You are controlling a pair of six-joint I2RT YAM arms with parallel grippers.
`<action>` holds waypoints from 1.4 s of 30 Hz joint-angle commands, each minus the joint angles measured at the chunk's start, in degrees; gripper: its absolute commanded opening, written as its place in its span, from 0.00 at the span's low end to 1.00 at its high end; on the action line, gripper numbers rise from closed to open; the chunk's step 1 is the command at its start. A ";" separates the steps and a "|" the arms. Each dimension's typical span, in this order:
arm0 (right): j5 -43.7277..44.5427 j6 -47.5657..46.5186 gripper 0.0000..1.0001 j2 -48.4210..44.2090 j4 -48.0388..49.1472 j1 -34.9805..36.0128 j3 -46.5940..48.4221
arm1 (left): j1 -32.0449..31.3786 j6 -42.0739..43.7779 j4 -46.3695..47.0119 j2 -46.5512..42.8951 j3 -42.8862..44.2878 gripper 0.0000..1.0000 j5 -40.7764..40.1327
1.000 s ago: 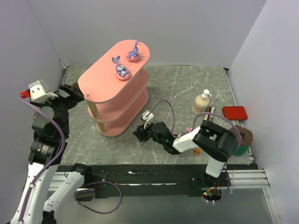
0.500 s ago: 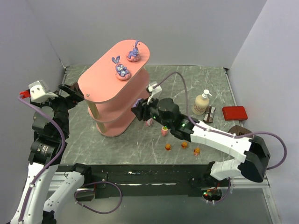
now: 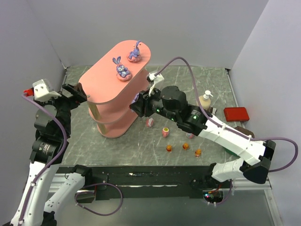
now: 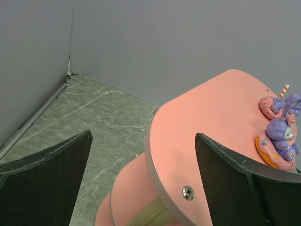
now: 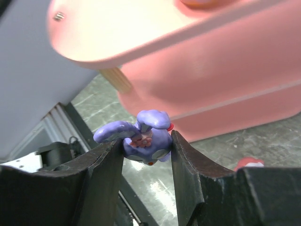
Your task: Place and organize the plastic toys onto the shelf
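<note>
The salmon-pink three-tier shelf (image 3: 104,89) stands left of the table's middle, with two purple bunnies (image 3: 122,68) (image 3: 135,52) on its top board. My right gripper (image 3: 137,101) is raised beside the shelf's right side, shut on a third purple bunny (image 5: 146,136). Pink-and-white egg toys (image 3: 150,123) (image 3: 165,132) and tiny orange ones (image 3: 169,148) (image 3: 186,146) (image 3: 198,152) lie on the table. My left gripper (image 4: 143,157) stands open at the shelf's left end, its black fingers (image 4: 240,179) on either side of the top board's edge, holding nothing.
A cream pump bottle (image 3: 203,100) and a flat red box (image 3: 235,114) sit at the right. Grey walls close in the back and both sides. My right arm (image 3: 221,134) stretches across the table above the loose toys.
My right arm has risen almost straight up from low beside the shelf, carrying the bunny. The left arm has hardly moved.
</note>
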 commanded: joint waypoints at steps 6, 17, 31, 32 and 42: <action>1.23 -4.21 0.00 6.06 -5.58 1.96 17.35 | 0.00 0.42 0.51 0.87 1.12 0.96 2.51; 3.43 -3.07 0.00 19.43 -9.36 2.05 31.42 | 0.09 -0.01 0.25 1.66 0.86 0.96 2.24; 5.19 -7.64 0.00 27.34 -12.53 2.93 38.28 | 0.09 -0.02 -0.01 1.75 0.68 0.96 1.63; 4.93 -7.99 0.00 27.43 -12.09 2.93 38.28 | 0.09 -0.10 -0.01 1.84 0.68 0.96 1.54; 4.93 -17.22 0.10 28.84 -9.09 6.00 37.93 | 0.09 0.25 -0.01 1.57 0.59 0.96 1.36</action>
